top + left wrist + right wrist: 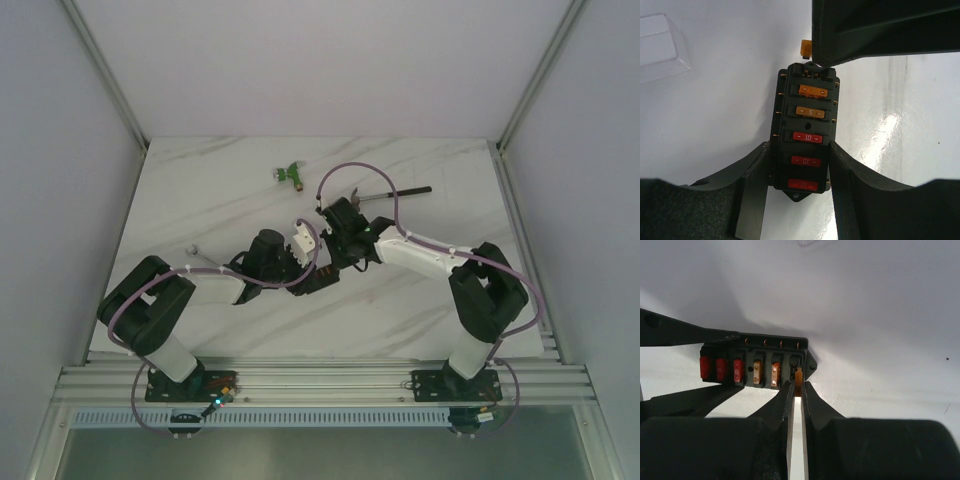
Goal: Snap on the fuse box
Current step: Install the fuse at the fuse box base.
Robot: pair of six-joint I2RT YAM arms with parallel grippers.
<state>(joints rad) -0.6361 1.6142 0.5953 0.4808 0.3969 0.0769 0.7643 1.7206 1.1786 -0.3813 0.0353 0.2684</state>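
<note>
Left hand (801, 146) grips one fuse box (806, 112), five fuses (807, 137).

Pale walls (330, 60) enclose a white, grey-veined tabletop (210, 215) — aluminium rails (320, 380) in front.

Both arms reach inward over the white marbled bench (200, 200), the left claw (308, 262) and right claw (335, 232) meeting close together at its middle — a dark fuse box sits between them. Farther back lie a small green piece (290, 175) and a black-handled tool (410, 190), apart.
</note>
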